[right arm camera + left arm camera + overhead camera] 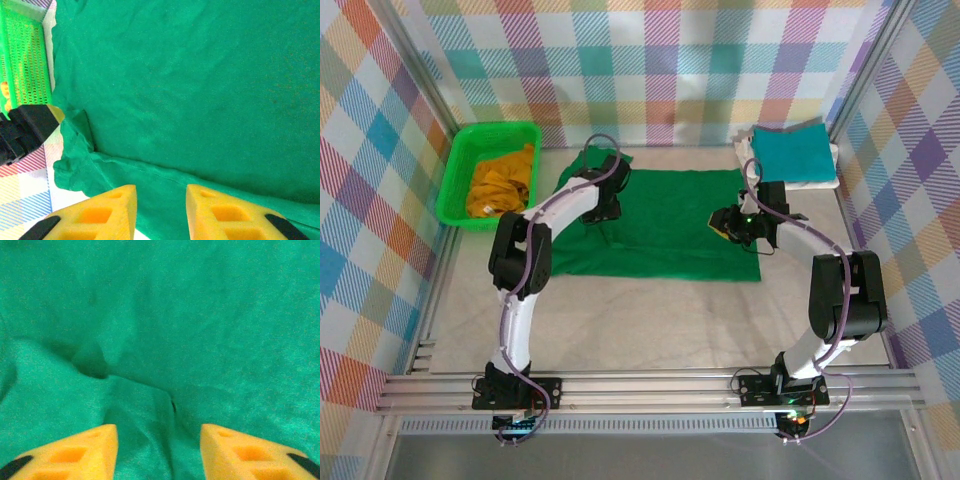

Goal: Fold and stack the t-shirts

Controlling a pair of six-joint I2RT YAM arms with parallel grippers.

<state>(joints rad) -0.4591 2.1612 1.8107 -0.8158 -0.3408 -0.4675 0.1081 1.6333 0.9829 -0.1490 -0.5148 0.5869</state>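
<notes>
A dark green t-shirt lies spread flat in the middle of the table. My left gripper hovers over the shirt's left part, open, its yellow fingers apart above wrinkled green cloth. My right gripper is over the shirt's right part, open too, its fingers straddling the hemmed edge of the green shirt. A mustard yellow t-shirt lies crumpled in the basket. A folded teal t-shirt rests on a folded white one at the back right.
The bright green plastic basket stands at the back left, and its wall appears in the right wrist view beside the left arm's black end. Checked walls enclose the table. Bare tabletop stretches in front of the shirt.
</notes>
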